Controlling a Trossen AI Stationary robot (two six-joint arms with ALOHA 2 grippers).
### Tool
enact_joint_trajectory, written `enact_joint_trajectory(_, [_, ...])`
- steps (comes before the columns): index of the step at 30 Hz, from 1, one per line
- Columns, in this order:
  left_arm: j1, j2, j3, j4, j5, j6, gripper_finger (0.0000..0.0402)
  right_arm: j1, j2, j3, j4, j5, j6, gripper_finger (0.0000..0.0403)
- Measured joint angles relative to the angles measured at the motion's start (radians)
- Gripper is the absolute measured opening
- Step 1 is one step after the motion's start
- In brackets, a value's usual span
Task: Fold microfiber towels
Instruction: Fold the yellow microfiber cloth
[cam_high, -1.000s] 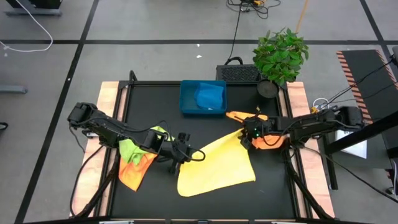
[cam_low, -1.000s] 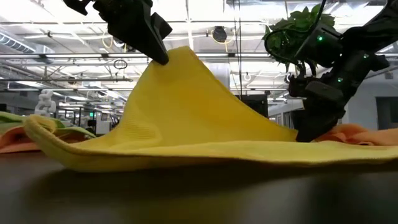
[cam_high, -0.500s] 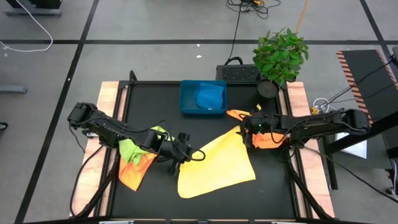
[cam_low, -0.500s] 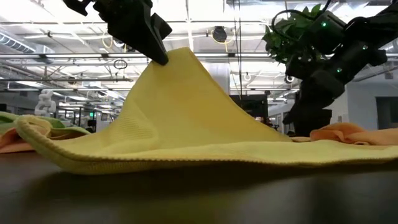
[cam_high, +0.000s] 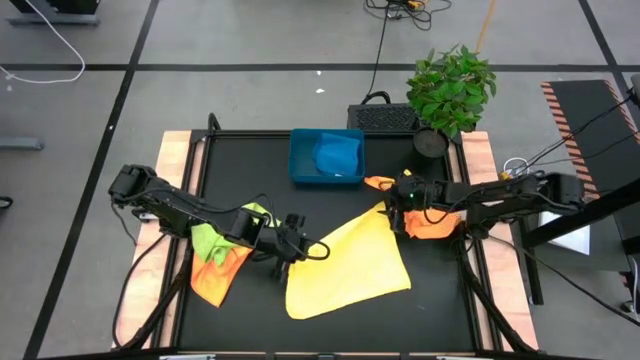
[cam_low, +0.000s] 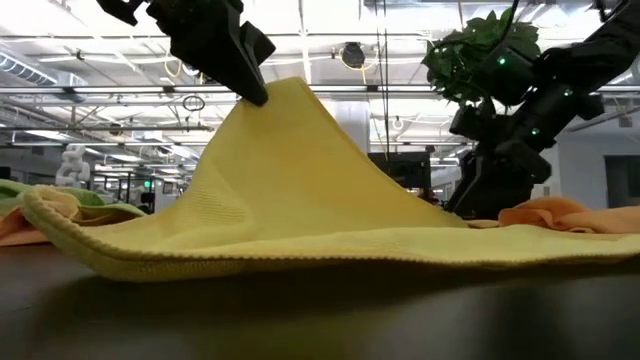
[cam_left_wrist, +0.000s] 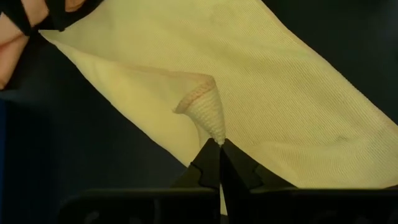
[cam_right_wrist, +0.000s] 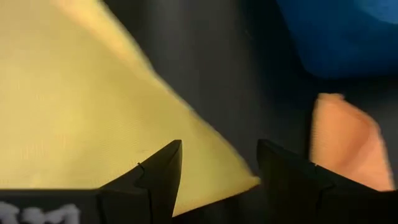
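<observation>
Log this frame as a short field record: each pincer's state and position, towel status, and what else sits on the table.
left pincer: shut on a corner of the yellow towel, lifting it off the table
right pincer: open, just above the towel's far corner
yellow towel: spread flat, not folded
other towels: lime green towel and orange towel piled at left; another orange towel at right
blue tray: at the table's back, blue cloth inside

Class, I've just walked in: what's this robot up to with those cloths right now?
It is partway through folding towels. The left gripper is shut on a corner of the yellow towel, holding it up off the table while the rest lies flat. The right gripper is open over the towel's far corner, beside an orange towel. More towels wait at the left.
</observation>
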Motion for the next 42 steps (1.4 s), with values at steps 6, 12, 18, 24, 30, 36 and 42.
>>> enact_joint_trajectory(6, [0.0, 0.0, 0.0, -0.005, -0.001, 0.0, 0.0001, -0.086, 0.024, 0.0, 0.009, -0.072, -0.04, 0.0201])
enact_joint_trajectory(12, [0.0, 0.0, 0.0, -0.004, -0.001, 0.002, 0.0001, -0.11, 0.085, 0.0, 0.028, -0.131, -0.063, 0.0199])
enact_joint_trajectory(18, [0.0, 0.0, 0.0, -0.004, -0.002, -0.002, 0.0001, -0.11, 0.127, 0.0, 0.033, -0.149, -0.099, 0.0127])
enact_joint_trajectory(24, [0.0, 0.0, 0.0, -0.029, -0.053, -0.014, 0.0001, -0.109, 0.069, 0.001, 0.027, -0.149, -0.107, 0.001])
enact_joint_trajectory(30, [0.0, 0.0, 0.0, -0.1, -0.164, -0.065, 0.0001, -0.102, -0.057, 0.001, -0.022, -0.147, -0.064, 0.001])
enact_joint_trajectory(36, [0.0, 0.0, 0.0, -0.109, -0.297, -0.091, 0.0001, -0.041, -0.183, 0.001, -0.108, -0.093, -0.011, 0.0002])
enact_joint_trajectory(42, [0.0, 0.0, 0.0, -0.097, -0.406, -0.105, 0.0001, 0.075, -0.299, 0.001, -0.156, 0.057, 0.017, 0.0001])
